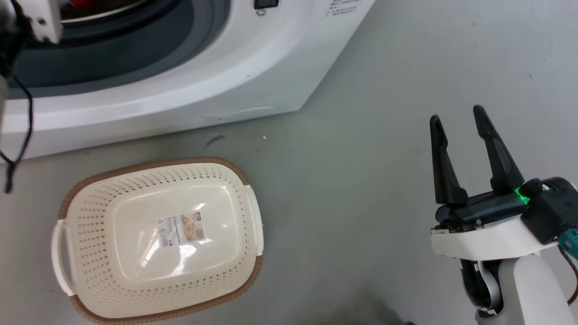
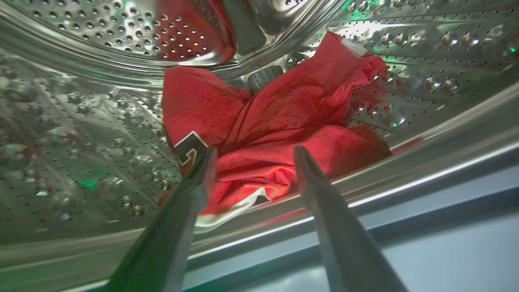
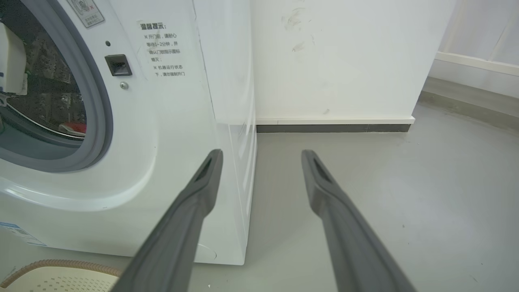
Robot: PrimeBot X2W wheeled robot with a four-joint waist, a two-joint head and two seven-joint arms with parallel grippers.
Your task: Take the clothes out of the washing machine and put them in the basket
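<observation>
Red clothes (image 2: pixel 267 121) with white trim and a dark numeral lie crumpled in the perforated steel drum (image 2: pixel 81 121) of the washing machine (image 1: pixel 189 85). My left gripper (image 2: pixel 253 156) reaches through the door opening, open, its fingertips just short of the fabric and holding nothing. A sliver of the red clothes (image 3: pixel 75 128) shows through the grey seal (image 3: pixel 99 121) in the right wrist view. The cream basket (image 1: pixel 95 212) with a brown rim sits on the floor in front of the machine, with just a label sticker on its bottom. My right gripper (image 1: pixel 458 119) hangs open over the floor, far right of the basket.
Grey floor (image 1: pixel 361 180) spreads between the basket and my right arm. A white wall (image 3: pixel 332 61) with a dark skirting stands right of the machine. A black cable (image 1: pixel 25 131) dangles from my left arm along the machine's front.
</observation>
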